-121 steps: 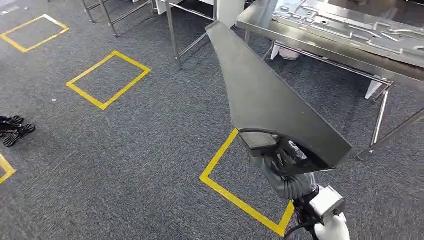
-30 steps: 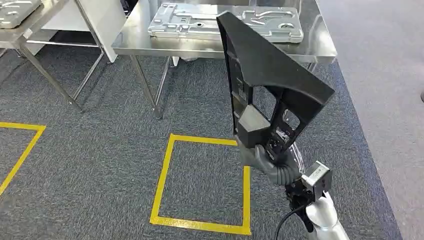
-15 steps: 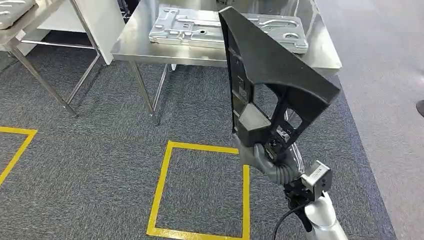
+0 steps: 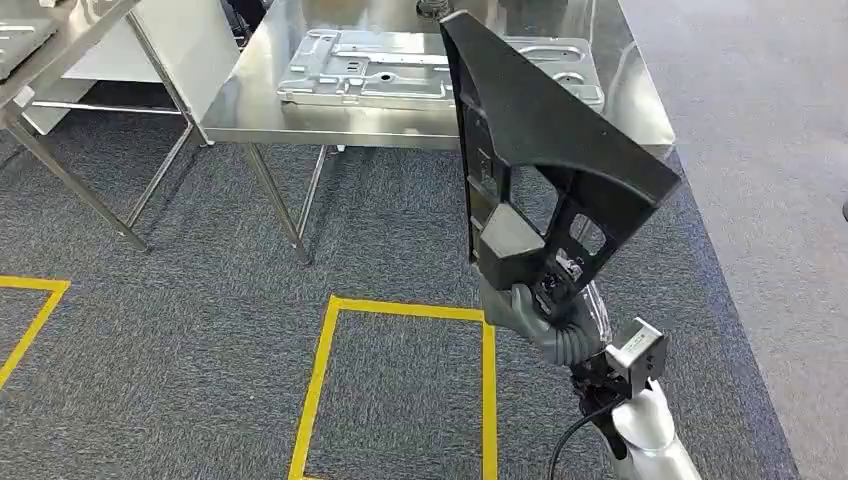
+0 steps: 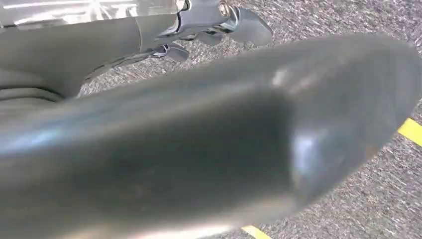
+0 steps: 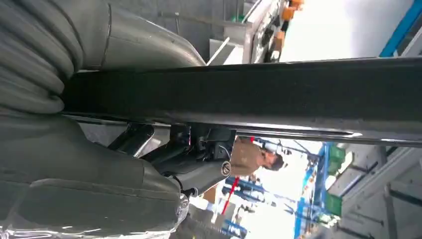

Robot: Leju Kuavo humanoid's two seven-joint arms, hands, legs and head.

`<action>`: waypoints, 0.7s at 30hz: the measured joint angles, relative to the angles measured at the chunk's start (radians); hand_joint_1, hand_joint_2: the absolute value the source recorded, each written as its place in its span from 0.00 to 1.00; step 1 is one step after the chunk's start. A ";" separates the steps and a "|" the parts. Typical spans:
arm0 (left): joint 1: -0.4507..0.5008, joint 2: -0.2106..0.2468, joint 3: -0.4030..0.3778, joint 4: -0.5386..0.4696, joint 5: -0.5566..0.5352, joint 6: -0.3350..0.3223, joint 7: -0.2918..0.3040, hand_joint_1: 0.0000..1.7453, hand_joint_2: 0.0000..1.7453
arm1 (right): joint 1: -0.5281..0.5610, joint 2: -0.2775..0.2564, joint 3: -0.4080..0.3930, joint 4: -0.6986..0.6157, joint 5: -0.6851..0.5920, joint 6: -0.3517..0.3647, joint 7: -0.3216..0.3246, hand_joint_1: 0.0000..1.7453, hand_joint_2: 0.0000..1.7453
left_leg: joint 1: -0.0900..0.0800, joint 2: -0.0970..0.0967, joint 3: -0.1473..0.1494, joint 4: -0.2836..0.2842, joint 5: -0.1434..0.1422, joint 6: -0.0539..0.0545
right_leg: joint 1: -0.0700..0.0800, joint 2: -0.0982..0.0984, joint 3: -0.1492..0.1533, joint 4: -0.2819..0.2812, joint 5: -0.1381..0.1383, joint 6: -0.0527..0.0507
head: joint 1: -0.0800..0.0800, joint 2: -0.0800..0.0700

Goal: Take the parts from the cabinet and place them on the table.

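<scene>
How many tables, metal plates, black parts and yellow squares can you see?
Tables: 2
Metal plates: 2
Black parts: 1
Yellow squares: 2
Total: 7

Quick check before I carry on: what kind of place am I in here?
Probably a factory or workshop floor: steel tables, a stamped metal panel on one, and yellow tape squares marking the grey carpet.
</scene>
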 joint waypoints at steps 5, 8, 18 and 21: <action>0.005 0.002 0.000 0.000 0.000 0.000 -0.002 0.00 0.00 | -0.001 0.000 0.001 0.002 -0.001 0.000 0.000 1.00 1.00 | -0.002 0.001 0.080 -0.287 0.206 0.019 | 0.001 0.002 0.051 -0.001 -0.035 0.011 | 0.001 0.000; 0.006 0.002 0.000 0.000 0.003 0.000 -0.003 0.00 0.00 | 0.000 0.002 0.002 -0.001 0.000 0.001 0.001 1.00 1.00 | -0.012 0.000 0.084 -0.305 0.168 0.042 | 0.004 0.003 0.058 0.004 -0.034 0.033 | 0.000 0.000; 0.007 0.003 0.001 0.000 0.012 0.001 0.004 0.00 0.00 | -0.008 0.002 0.017 -0.034 0.006 0.000 0.000 1.00 1.00 | -0.005 -0.005 0.166 -0.318 0.136 0.061 | 0.001 0.001 -0.114 0.203 -0.074 0.050 | 0.012 0.000; 0.005 -0.001 0.001 0.000 0.010 0.001 0.004 0.00 0.00 | -0.010 0.002 0.017 -0.035 0.003 -0.001 -0.001 1.00 1.00 | -0.009 0.000 0.198 -0.318 0.110 0.050 | 0.015 -0.017 -0.053 0.016 0.036 0.032 | 0.013 0.000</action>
